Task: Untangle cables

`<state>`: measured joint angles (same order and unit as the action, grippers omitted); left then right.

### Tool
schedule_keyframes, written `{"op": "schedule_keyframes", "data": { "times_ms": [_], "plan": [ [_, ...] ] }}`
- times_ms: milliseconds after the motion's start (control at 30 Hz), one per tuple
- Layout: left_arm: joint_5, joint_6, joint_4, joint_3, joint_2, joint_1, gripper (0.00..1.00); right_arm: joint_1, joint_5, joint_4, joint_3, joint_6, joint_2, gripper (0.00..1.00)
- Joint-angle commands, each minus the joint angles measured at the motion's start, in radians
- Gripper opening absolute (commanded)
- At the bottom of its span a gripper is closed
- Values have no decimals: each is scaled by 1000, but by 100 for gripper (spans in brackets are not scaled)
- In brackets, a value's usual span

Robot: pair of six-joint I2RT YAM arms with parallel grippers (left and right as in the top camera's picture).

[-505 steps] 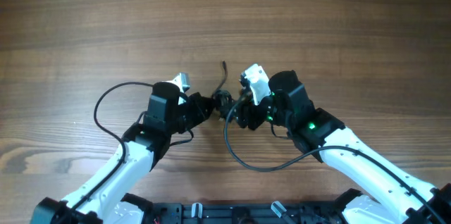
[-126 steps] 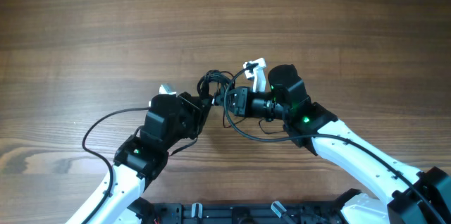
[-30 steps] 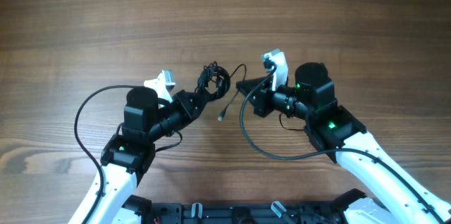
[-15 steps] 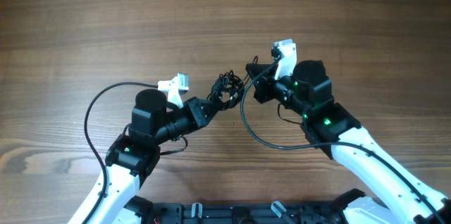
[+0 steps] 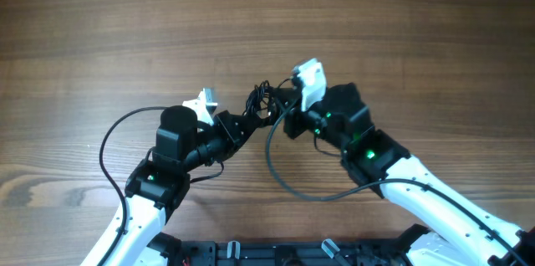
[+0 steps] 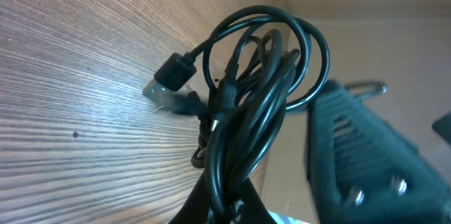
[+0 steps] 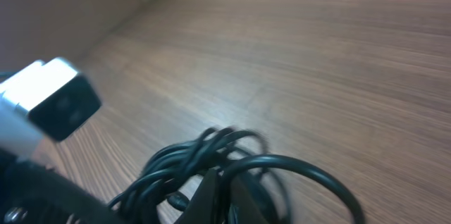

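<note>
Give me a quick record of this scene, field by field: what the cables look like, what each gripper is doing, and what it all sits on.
surface: wooden table
cables: the cables, thin black cords bunched in overlapping loops, not yet separated
plug: one connector sticks out of the bundle in the left wrist view
left arm: left gripper shut on the cables
right arm: right gripper shut on the cables, opposite the left
position: bundle lies between the two grippers; whether it touches the table cannot be told
</note>
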<state>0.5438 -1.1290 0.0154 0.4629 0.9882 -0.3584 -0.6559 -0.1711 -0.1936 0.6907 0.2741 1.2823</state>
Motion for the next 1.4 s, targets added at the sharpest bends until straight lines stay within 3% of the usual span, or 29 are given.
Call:
{"op": "schedule_keyframes", "data": {
  "times_ms": [0,100,233,300,333,367,500,700,767,900,1100,1233,1267,1367],
  "plan": [
    [-19,-46,34,1,-12,-6,4,-44,54,-5,16,-34,35,4],
    [-37,-128,55,1,-12,-6,4,-47,-16,-4,16,-18,36,5],
    [-39,-241,103,1,-12,-6,4,-47,-101,-22,16,18,35,24],
    [-49,-303,100,1,-11,-6,4,-47,-129,-34,16,46,26,50],
    [-60,-333,100,1,-11,-6,4,-43,-127,-33,16,79,16,70],
    [-78,-389,100,1,-11,-6,4,-38,-127,-32,16,110,4,100],
    [-177,-622,100,1,-11,-3,4,24,-122,38,16,205,-92,100],
    [-250,-992,100,1,-11,-3,4,126,-44,347,11,195,-150,100],
    [-254,-1052,109,1,-11,-3,4,123,-115,346,-21,192,-125,99],
    [-277,-1052,133,1,-11,-3,4,89,-286,102,-116,192,-38,96],
    [-276,-1053,223,1,-11,-3,4,5,-294,-336,-177,153,179,100],
    [-272,-1052,230,1,-11,-4,4,-34,-166,-642,-177,138,366,100],
    [-267,-1052,230,1,-11,-5,4,-42,-68,-809,-173,148,461,100],
    [-264,-1052,230,1,-11,-5,4,-43,-60,-997,-146,150,580,100]
  ]
}}
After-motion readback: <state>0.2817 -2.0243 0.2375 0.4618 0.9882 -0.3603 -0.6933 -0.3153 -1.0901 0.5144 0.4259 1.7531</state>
